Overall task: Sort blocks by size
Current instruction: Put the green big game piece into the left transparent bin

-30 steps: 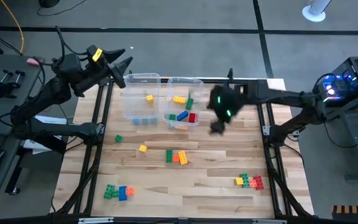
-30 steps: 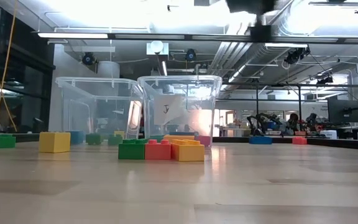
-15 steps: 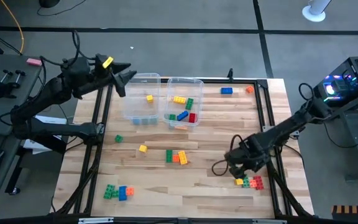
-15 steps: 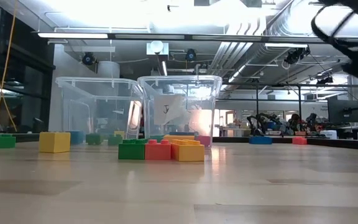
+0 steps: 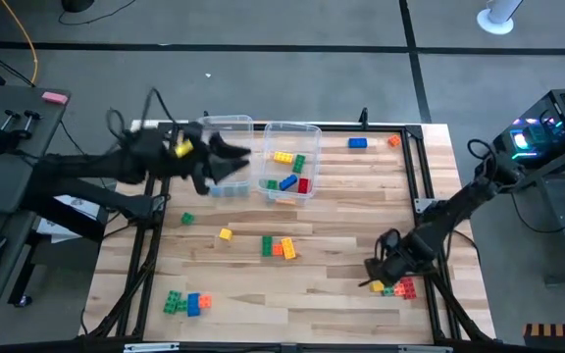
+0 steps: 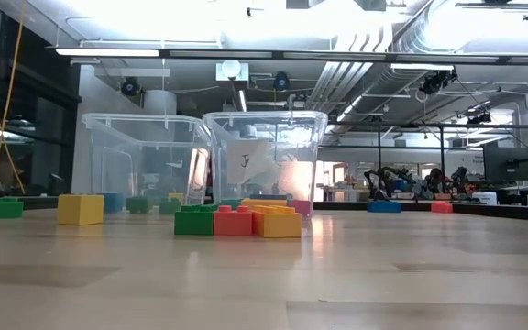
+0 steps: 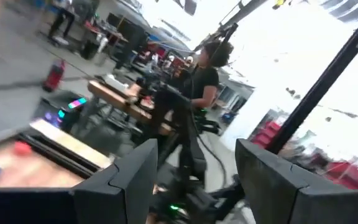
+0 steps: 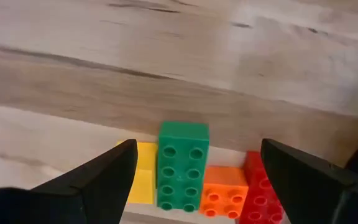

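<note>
At table, 4 o'clock corner: right gripper (image 5: 379,276) low over the wood, fingers apart, nothing between them.
Target cluster: yellow, green, orange and red blocks (image 5: 393,286) joined side by side, just beside the right gripper tips. Right wrist view: long green block (image 8: 182,165) lies between the two fingers (image 8: 98,177) and ahead of them, not touched; yellow block (image 8: 142,180) on one side of it, orange block (image 8: 224,196) and a red one on the other.
Left gripper (image 5: 226,157): raised at 11 o'clock, over the left bin; fingers apart, empty. Its wrist view looks into the room, where a person in dark clothes stands.
Left bin (image 5: 207,127): clear; one yellow block (image 5: 236,155) and a blue one (image 5: 226,189) at its near wall.
Right bin (image 5: 305,131): clear, touching the left bin; yellow (image 5: 282,157), green (image 5: 299,164), blue (image 5: 288,181) and red (image 5: 303,185) blocks inside.
Table centre: green-red-orange row (image 5: 280,248); low view shows it in front of the bins.
9 o'clock side: single yellow (image 5: 225,233) and single green (image 5: 186,219) blocks, apart.
7 o'clock corner: green-orange-blue group (image 5: 186,303).
1 o'clock edge: blue (image 5: 358,143) and small orange (image 5: 393,141) blocks, near each other.
</note>
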### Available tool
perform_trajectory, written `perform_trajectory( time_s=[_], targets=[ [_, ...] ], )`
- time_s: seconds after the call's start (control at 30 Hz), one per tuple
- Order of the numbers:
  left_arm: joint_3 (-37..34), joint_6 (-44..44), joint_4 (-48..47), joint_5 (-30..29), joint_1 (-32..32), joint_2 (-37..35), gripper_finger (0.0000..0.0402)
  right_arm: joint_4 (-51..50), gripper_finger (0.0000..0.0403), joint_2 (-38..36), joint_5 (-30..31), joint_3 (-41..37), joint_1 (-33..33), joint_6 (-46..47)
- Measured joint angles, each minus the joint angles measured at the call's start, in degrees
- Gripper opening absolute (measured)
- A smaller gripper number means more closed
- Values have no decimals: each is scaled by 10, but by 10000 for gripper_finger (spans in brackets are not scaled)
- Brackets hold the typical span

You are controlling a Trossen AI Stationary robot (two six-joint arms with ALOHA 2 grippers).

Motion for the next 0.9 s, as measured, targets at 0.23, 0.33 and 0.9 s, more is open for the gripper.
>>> perform_trajectory(
  time_s=[0.23, 0.33, 0.9],
  targets=[
    [-6, -24, 55, -80, -86, 52, 202, -4, 336, 1, 51, 0, 42, 95],
    [-6, -24, 70, -87, -101, 59, 202, 6, 336, 8, 52, 0, 44, 94],
    [-5, 42, 66, -87, -207, 17, 202, 86, 336, 96, 1, 15, 34, 98]
  ],
)
